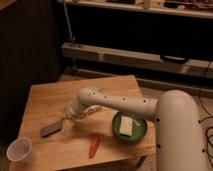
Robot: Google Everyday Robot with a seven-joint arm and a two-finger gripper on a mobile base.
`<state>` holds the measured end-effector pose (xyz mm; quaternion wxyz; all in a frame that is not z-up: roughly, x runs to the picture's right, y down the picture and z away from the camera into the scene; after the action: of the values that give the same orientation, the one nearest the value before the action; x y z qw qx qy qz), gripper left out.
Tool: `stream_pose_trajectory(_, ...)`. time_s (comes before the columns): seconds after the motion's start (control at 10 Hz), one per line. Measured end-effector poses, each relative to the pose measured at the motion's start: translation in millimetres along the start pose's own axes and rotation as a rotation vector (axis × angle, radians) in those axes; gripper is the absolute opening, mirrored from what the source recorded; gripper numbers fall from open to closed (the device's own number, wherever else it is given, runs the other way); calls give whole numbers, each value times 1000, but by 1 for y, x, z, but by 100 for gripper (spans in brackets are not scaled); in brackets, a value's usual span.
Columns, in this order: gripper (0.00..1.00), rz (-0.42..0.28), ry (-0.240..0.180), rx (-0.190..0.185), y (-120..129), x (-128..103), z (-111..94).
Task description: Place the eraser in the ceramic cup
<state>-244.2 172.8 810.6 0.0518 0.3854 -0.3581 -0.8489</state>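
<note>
In the one camera view we see the arm (125, 102) reach in from the right, across the table (50, 97), with the gripper (70, 113) low over the wood left of the table's middle. We cannot tell whether the gripper is apart, together or clamped on anything; its tip is too dim to read. The eraser (51, 129), a dark flat slab, lies on the table just beside the gripper, down and to the left of it in the picture. Its long axis runs from lower left to upper right, so its upper right end points at the gripper. Whether that end touches the gripper we cannot say. The cup (20, 149) stands upright at the table's near left corner, well apart from the gripper, farther along roughly the same line as the eraser. We judge the eraser is not yet lifted, so the grasp comes first, then a carry down-left to the cup. A red thing (94, 145) and a green bowl (142, 134) lie to the right, out of that path.
</note>
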Motion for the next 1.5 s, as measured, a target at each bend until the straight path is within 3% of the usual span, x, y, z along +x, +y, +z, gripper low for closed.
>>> stream_pose_trajectory(0.4,80,-29,-3,27,7,-5,4)
stream_pose_trajectory(0.6,80,-61,-27,60,11,0,13)
stream_pose_trajectory(0.8,80,-90,-90,82,18,1,18)
stream_pose_trajectory(0.9,80,-96,-95,87,19,4,21)
stream_pose_trajectory(1.5,80,-128,-54,127,7,2,36)
